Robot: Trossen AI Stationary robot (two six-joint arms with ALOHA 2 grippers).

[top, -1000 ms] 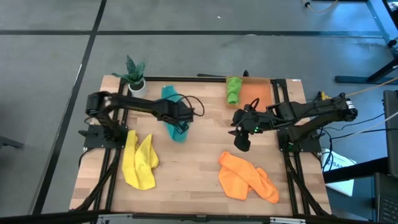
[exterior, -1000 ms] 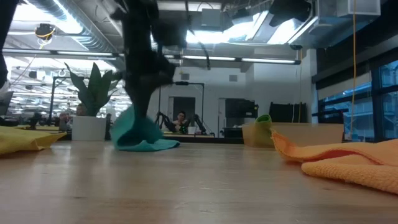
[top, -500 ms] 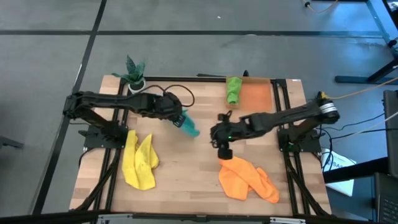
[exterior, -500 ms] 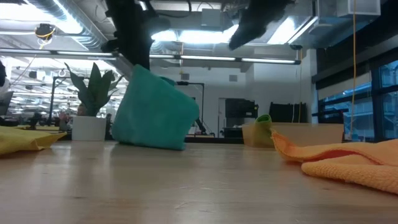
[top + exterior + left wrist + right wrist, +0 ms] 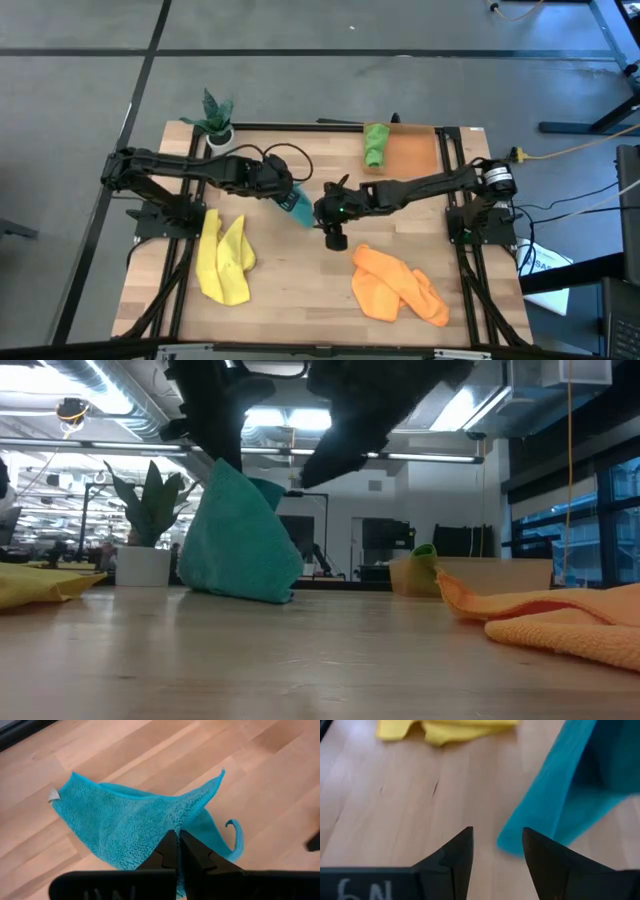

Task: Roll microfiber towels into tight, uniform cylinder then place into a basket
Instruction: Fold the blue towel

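From above, the left pincer [image 5: 288, 194] is pressed together on the teal towel [image 5: 298, 207] near the middle of the wooden tabletop [image 5: 300, 280]. The right pincer [image 5: 331, 222] is just beside that towel, on its right side, with its fingers spread and nothing between them. The yellow towel [image 5: 224, 258] lies crumpled at the front left, and the orange towel [image 5: 398, 284] lies at the front right. The green towel [image 5: 375, 144] rests on the left part of the orange basket [image 5: 415, 152] at the back right. A small potted plant [image 5: 216, 115] stands at the back left corner.

In the low view, the teal towel [image 5: 240, 546] hangs as a tent shape — its lower edge touches the tabletop, its top is lifted by a dark arm. The plant [image 5: 146, 520] stands behind it on the left, and the orange towel [image 5: 540, 617] is in front on the right.

In the left wrist view, the closed fingers [image 5: 170, 851] are pinching one edge of the teal towel [image 5: 130, 825], which spreads over the wood; a small white tag [image 5: 53, 795] is at one corner.

In the right wrist view, the two fingers [image 5: 454, 851] are apart — a corner of the teal towel [image 5: 560, 805] hangs close before them, not between them. The yellow towel [image 5: 445, 729] lies farther off.
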